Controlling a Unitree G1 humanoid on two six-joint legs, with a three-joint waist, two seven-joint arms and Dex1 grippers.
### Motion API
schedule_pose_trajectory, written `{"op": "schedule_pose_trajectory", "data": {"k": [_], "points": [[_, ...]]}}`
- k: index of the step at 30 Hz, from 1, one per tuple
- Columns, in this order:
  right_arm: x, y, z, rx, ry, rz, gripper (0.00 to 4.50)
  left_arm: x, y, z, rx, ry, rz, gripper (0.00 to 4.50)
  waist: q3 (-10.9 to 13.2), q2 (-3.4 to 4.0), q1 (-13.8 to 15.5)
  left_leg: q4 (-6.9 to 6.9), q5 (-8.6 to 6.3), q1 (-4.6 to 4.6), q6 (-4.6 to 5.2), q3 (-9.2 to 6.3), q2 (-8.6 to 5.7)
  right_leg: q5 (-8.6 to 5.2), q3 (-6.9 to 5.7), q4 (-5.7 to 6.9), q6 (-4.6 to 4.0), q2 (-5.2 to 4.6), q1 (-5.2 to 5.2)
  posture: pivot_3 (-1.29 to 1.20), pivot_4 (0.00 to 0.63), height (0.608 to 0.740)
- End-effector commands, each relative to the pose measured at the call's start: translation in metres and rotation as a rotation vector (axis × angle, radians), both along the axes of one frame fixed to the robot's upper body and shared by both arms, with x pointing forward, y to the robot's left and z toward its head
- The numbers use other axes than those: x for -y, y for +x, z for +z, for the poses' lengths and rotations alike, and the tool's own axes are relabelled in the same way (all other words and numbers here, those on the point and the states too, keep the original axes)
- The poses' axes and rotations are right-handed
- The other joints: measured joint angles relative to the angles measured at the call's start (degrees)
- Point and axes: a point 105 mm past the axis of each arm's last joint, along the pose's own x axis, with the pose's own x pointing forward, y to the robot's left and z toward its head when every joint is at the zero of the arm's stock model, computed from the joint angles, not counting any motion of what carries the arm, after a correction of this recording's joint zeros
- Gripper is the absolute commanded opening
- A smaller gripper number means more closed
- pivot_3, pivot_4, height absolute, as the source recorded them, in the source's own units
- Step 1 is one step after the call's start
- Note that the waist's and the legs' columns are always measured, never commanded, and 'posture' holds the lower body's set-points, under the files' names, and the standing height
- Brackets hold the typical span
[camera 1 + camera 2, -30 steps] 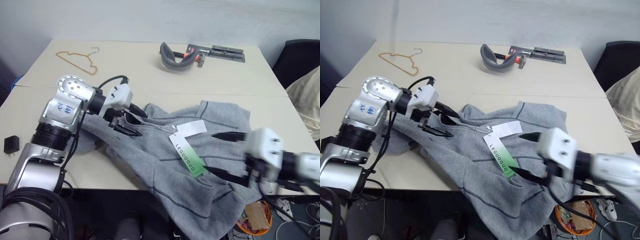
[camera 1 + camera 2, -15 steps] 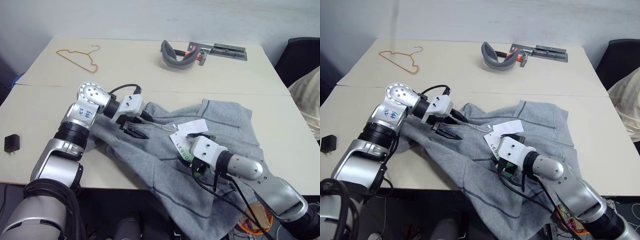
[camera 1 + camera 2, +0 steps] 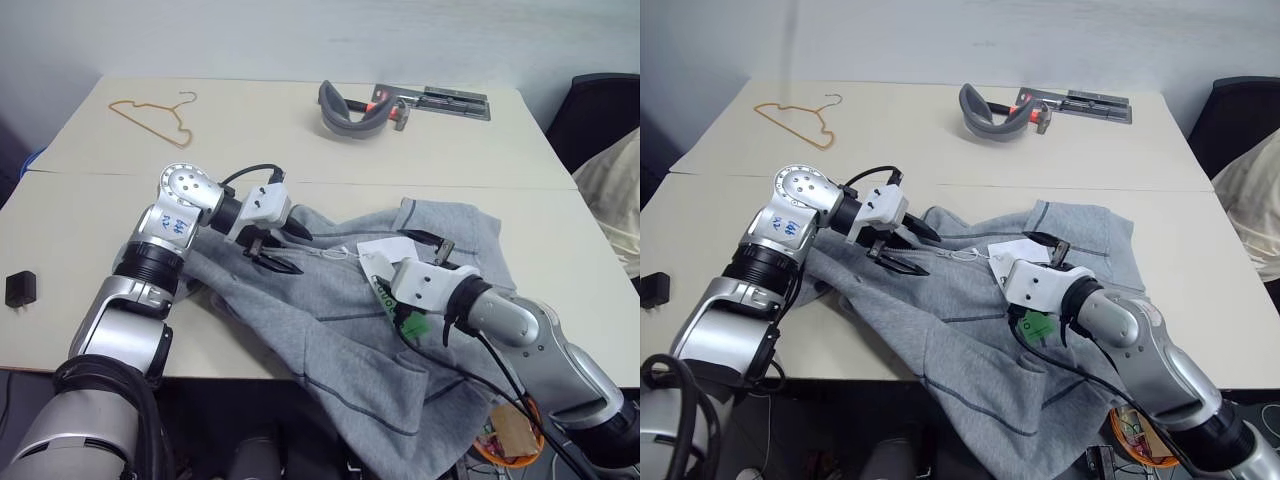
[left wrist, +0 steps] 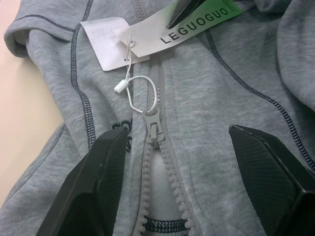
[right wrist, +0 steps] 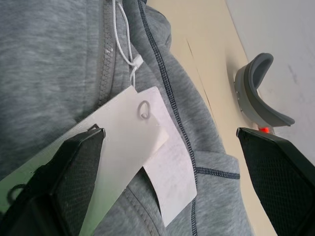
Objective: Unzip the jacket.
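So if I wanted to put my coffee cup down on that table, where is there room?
There is bare table between the wire hanger and the grey headset at the far side, and along the far right edge. The near left is free except for a small black block. The near middle is crowded: the jacket lies there with both arms over it.

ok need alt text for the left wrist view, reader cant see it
Close view of the grey jacket with its pale zipper pull centred between the left gripper's two open black fingers, not yet gripped. A white string loops from the pull to paper hang tags printed LEGUOGUO; beige table shows at one side.
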Motion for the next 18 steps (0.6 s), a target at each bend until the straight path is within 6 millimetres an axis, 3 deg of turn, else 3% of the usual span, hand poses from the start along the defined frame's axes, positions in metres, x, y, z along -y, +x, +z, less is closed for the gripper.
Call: {"op": "schedule_pose_trajectory", "data": {"k": [1, 7, 9, 12, 18], "points": [[-0.017, -0.004, 0.004, -0.113, 0.197, -0.002, 4.48, 0.002, 0.0, 0.011, 0.048, -0.009, -0.018, 3.43, 0.0, 0.0, -0.1, 0.0, 0.01, 0.01, -0.01, 0.0, 0.02, 0.0, 0.01, 0.02, 0.0, 0.01, 0.0, 0.0, 0.15, 0.74], [-0.028, -0.005, -0.008, -0.151, 0.197, -0.042, 4.48, 0.003, 0.001, 0.011, 0.047, -0.017, -0.018, 3.43, 0.0, 0.0, 0.0, 0.01, 0.01, 0.03, -0.02, 0.0, 0.0, 0.0, -0.01, 0.06, 0.0, -0.04, 0.02, 0.0, 0.15, 0.74], [-0.029, -0.003, -0.011, -0.108, 0.116, -0.048, 4.48, 0.003, 0.0, 0.01, 0.042, -0.016, -0.021, 3.43, 0.0, 0.0, 0.0, 0.0, 0.01, 0.03, -0.02, 0.0, -0.01, 0.0, -0.01, 0.06, 0.0, -0.04, 0.01, 0.0, 0.15, 0.74], [-0.014, 0.006, -0.015, -0.015, -0.027, -0.12, 4.48, 0.003, -0.001, 0.009, 0.035, -0.014, -0.024, 3.43, 0.0, 0.0, 0.0, 0.0, 0.01, 0.03, -0.02, 0.01, -0.02, 0.0, 0.0, 0.06, 0.0, -0.03, 0.0, 0.0, 0.15, 0.74], [0.001, 0.012, -0.004, 0.029, -0.005, -0.207, 4.48, 0.004, 0.0, 0.006, 0.032, -0.01, -0.021, 3.43, 0.0, 0.0, -0.1, 0.0, 0.01, 0.03, -0.02, 0.01, -0.02, 0.0, 0.0, 0.07, -0.01, -0.02, -0.01, 0.0, 0.15, 0.74]]}}
